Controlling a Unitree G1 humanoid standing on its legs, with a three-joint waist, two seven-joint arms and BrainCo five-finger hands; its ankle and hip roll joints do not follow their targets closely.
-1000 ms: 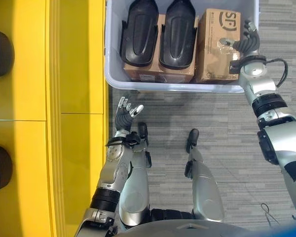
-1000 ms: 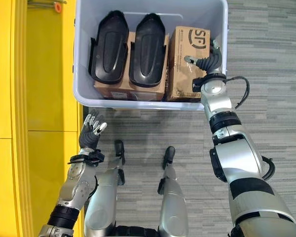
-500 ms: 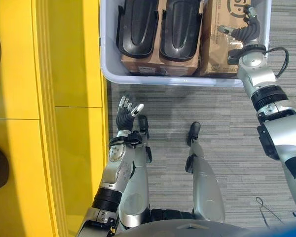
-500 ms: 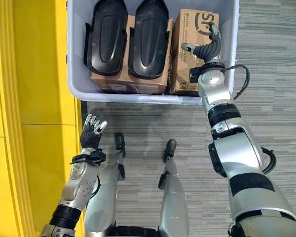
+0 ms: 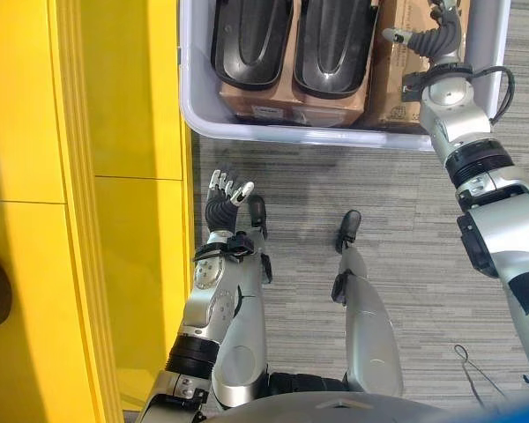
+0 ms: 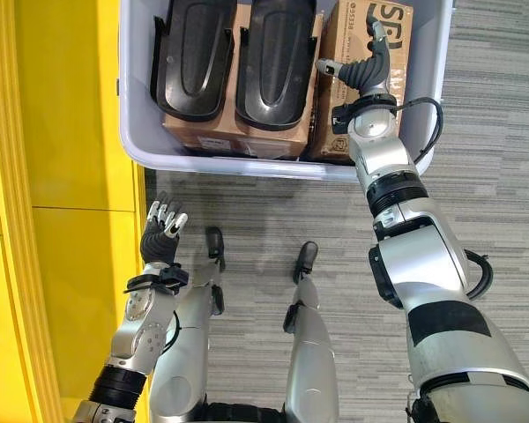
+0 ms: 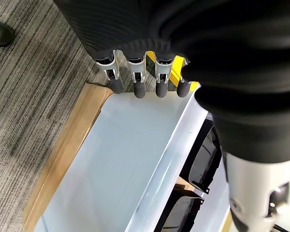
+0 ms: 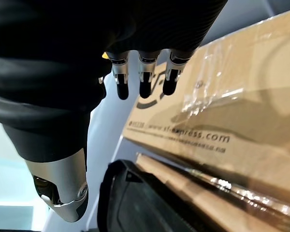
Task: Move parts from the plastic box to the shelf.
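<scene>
— Where are the parts?

— Lying in the plastic box (image 6: 132, 145) standing on brown cardboard. Two black parts (image 6: 189, 57) side by side on top of brown cardboard, with one cardboard box (image 6: 353, 53) beside them at the right end (wrapped in clear film).

— And the right hand (image 6: 368, 72)?

— Reaching over the near wall of the plastic box, up above the cardboard box. Fingers (image 8: 144, 77) straight and spread, thumb out to the side. Holding nothing. Can't tell if touching the cardboard box.

— And the left hand (image 5: 222, 204)?

— Hanging low over the carpet, just beside the yellow shelf (image 5: 132, 132), well apart from the parts. Fingers (image 7: 135, 82) loose, a little bent, tips pointing toward the plastic box. Holding nothing and touching nothing.
</scene>
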